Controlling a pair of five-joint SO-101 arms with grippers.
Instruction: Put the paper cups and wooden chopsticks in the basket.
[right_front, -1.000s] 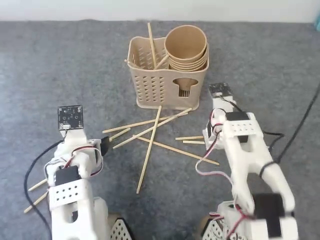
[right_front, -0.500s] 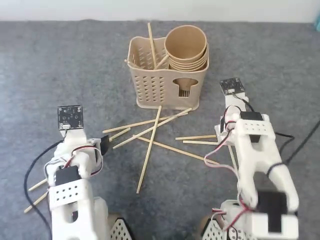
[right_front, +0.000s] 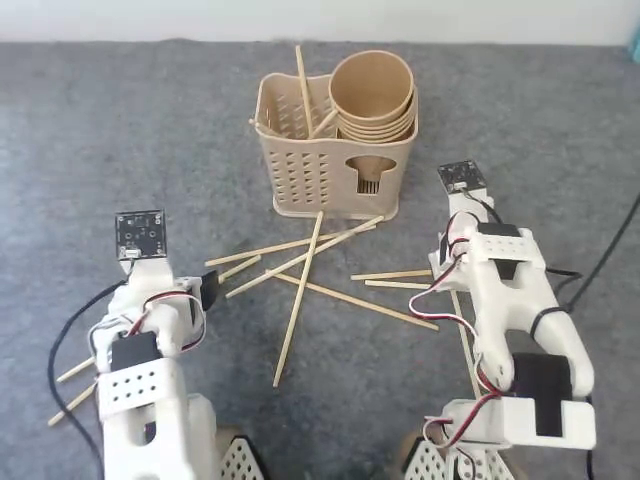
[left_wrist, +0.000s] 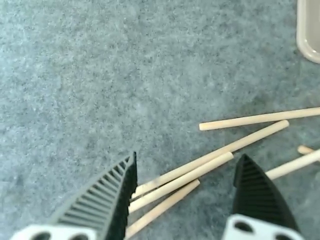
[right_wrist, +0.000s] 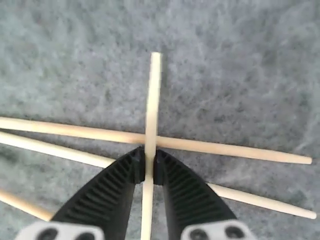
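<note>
1. While the right claw (right_wrist: 149, 169) hung low over the grey bench (right_front: 120, 130), near the front corner of the basket (right_front: 335, 180), its jaws were pinched shut on one wooden chopstick (right_wrist: 152, 100). The grip lay across the shaft, with a long part running out past the tips.
2. Held chopstick: it crossed above two loose chopsticks (right_wrist: 225, 148) lying flat on the bench. Whether it touched them could not be told.
3. Left claw (left_wrist: 189, 156): jaws wide apart, nothing held, poised over the ends of three chopsticks (left_wrist: 185, 172).
4. Paper cups (right_front: 372, 90): stacked inside the basket, in one compartment. Several chopsticks (right_front: 303, 85) stood leaning in the compartment beside them.
5. Remainder: a scatter of chopsticks (right_front: 300, 290) in front of the basket, one leaning on its front wall.
6. Step in hand, as judged: grasping the chopstick at the bench.
7. Handling note:
   - Raise it straight up first, so the two sticks beneath are not dragged.
   - Keep the pinch firm, since a thin round shaft may swivel.
   - Tip it near upright over the chopstick compartment, clear of the cup stack, before release.
</note>
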